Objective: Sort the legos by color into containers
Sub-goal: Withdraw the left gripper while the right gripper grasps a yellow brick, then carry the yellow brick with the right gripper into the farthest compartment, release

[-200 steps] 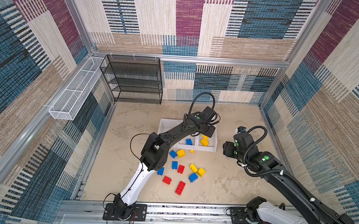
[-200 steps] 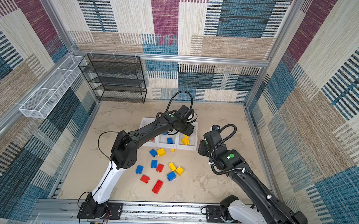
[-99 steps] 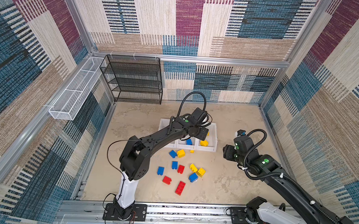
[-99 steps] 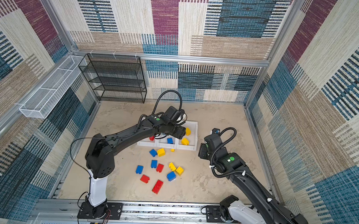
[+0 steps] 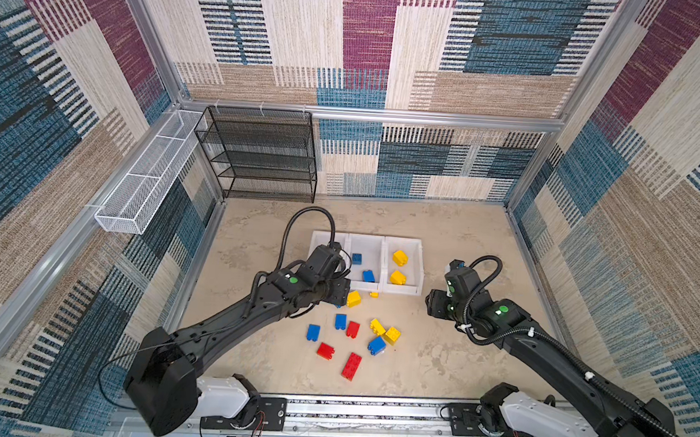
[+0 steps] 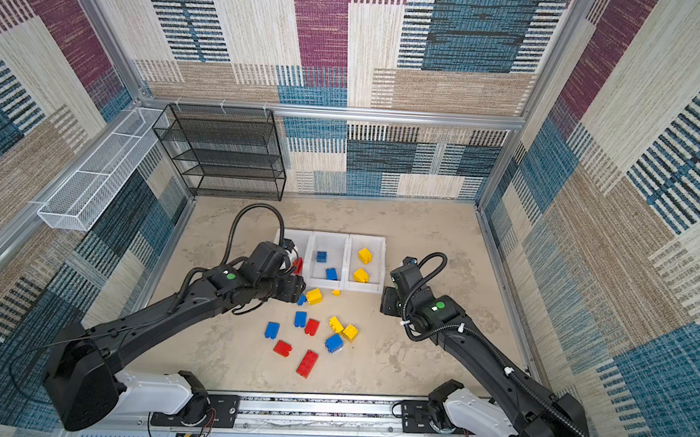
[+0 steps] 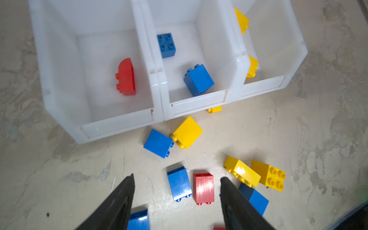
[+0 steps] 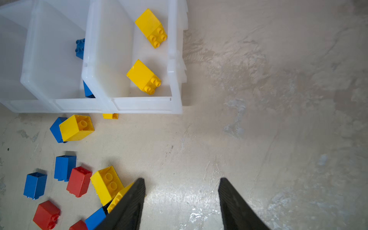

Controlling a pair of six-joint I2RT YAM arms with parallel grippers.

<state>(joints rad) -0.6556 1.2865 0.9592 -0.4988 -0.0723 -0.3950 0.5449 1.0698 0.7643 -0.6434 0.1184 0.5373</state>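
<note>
Nearest you, loose legos (image 5: 353,336) lie scattered on the floor (image 5: 435,358) in red, blue and yellow. Your left gripper (image 7: 177,176) hangs above them, jaws spread and empty; your right gripper (image 8: 181,179), also released, hangs over the floor to their right. Farther back, three white bins (image 5: 402,290) hold a red brick (image 7: 125,79) left, blue bricks (image 7: 198,79) middle, yellow bricks (image 8: 144,76) right

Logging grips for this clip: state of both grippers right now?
Left gripper: open, holding nothing.
Right gripper: open, holding nothing.
</note>
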